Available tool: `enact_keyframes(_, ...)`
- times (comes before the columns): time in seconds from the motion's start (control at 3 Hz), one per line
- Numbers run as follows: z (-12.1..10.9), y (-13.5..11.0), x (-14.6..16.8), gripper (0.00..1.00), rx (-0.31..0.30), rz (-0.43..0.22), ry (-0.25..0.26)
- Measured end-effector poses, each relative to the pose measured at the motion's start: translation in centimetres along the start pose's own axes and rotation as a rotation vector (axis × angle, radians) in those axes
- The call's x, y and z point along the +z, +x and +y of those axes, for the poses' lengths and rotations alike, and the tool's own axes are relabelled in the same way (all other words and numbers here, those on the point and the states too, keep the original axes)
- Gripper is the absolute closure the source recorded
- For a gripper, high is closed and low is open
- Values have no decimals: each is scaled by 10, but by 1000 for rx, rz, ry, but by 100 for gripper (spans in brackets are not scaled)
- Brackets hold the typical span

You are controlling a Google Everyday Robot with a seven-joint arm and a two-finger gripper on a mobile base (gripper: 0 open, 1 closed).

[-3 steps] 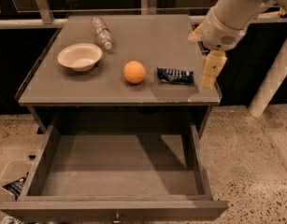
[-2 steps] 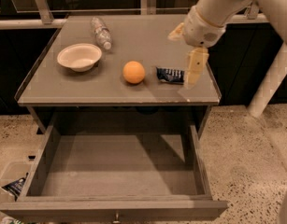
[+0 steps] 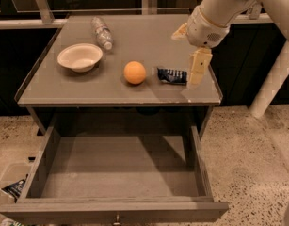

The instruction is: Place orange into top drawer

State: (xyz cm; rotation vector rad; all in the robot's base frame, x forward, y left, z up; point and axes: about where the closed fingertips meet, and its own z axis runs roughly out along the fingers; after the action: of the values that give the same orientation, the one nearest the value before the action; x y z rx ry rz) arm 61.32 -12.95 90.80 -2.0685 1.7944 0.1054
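**Camera view: orange on top, drawer open below**

Your gripper hangs over the right end of the tabletop, just beside the dark snack packet and close to the right edge. The claw is spread wide open; nothing shows in its grasp.

The orange sits on the tabletop near the front, with the packet just to its right and the white bowl well apart on its left. A plastic bottle lies further back, behind the bowl.

The top drawer is pulled out below the front lip, its flat bottom bare, which by my reading is why the fruit comes next: the drop spot is ready.

Mind your room. The packet lies between the gripper and the orange, so come in from above rather than sweeping sideways, or you will likely drag it along. A round fruit near the front edge may roll if nudged.

Once you have it, carry it forward past the table's front lip. The drawer's low side walls leave a wide opening, so aim for the middle.
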Motion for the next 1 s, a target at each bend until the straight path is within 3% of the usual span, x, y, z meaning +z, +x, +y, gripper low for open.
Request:
enact_keyframes(0.33, -3, 0, 15, 0, 1, -115, -11)
enact_keyframes(0.67, -24, -3, 41, 0, -60, -410, 12)
enact_keyframes(1.0, -49, -27, 37, 0, -151, -671, 79)
